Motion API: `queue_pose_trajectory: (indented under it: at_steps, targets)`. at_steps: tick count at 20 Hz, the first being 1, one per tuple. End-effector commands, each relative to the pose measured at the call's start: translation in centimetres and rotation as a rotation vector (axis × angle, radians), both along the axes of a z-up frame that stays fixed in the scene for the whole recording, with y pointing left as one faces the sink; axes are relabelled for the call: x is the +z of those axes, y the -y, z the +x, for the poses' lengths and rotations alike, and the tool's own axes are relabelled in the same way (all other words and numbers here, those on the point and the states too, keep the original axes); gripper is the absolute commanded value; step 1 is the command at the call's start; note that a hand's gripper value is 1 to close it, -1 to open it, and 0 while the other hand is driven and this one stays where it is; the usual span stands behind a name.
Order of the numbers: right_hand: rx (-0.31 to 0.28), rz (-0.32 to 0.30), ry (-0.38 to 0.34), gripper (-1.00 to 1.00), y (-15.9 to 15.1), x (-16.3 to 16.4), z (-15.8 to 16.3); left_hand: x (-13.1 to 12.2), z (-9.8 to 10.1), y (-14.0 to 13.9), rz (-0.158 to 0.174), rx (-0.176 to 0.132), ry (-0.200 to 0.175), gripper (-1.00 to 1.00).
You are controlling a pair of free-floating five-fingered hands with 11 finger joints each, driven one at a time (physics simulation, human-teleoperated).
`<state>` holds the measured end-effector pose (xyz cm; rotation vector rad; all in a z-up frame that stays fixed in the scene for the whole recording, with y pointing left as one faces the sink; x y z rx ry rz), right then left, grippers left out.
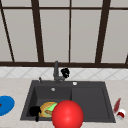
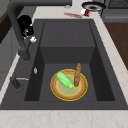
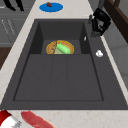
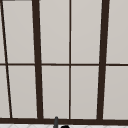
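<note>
Window behind dark sink (image 1: 107, 117) set in pale surface. Left robot hand (image 1: 35, 111) hangs in front of counter, fingers curled, empty. Right robot hand (image 1: 65, 72) curled beside faucet (image 1: 56, 72) lever, grip unclear. Faucet looks rigid, slick; take lever.

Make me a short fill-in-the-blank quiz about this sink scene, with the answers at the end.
1. The right hand hovers beside the ____ at the back of the sink.
2. The plate in the basin holds a brown stick and a ____ vegetable.
3. The left hand is outside the basin, in front of the ____.
4. On the counter left of the sink lies a ____ plate.

Answers: faucet; green; counter; blue
</note>
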<state>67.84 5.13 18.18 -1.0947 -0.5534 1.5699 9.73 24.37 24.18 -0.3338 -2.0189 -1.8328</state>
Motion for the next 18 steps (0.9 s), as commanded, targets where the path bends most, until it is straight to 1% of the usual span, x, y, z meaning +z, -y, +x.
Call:
queue_pose_trajectory:
  at_steps: [1, 4, 7, 10, 11, 13, 15, 18]
  targets:
    - [0.011, 0.012, -0.016, 1.00, -2.0, 2.3, 1.5, 0.0, 0.0, 0.0, 0.000, 0.000, 0.000, 0.00]
    - [-0.055, -0.068, 0.014, 1.00, -3.1, 2.0, 1.5, 0.0, 0.0, 0.0, 0.000, 0.000, 0.000, 0.00]
    - [-0.149, -0.159, 0.054, 1.00, -4.7, 1.2, 1.5, 0.0, 0.0, 0.0, 0.000, 0.000, 0.000, 0.00]
    - [-0.199, -0.260, 0.046, 1.00, -5.9, 0.9, 1.5, 0.0, 0.0, 0.0, 0.000, 0.000, 0.000, 0.00]
    - [-0.218, -0.271, 0.034, 1.00, -6.0, 1.0, 1.5, 0.0, 0.0, 0.0, 0.000, 0.000, 0.000, 0.00]
    - [-0.274, -0.298, 0.054, 1.00, -6.2, 0.9, 1.3, 0.0, 0.0, 0.0, 0.000, 0.000, 0.000, 0.00]
    - [-0.302, -0.295, 0.087, 1.00, -6.3, 0.7, 1.2, 0.0, 0.0, 0.0, 0.000, 0.000, 0.000, 0.00]
    - [-0.335, -0.304, 0.116, 1.00, -6.4, 0.6, 1.1, 0.0, 0.0, 0.0, 0.000, 0.000, 0.000, 0.00]
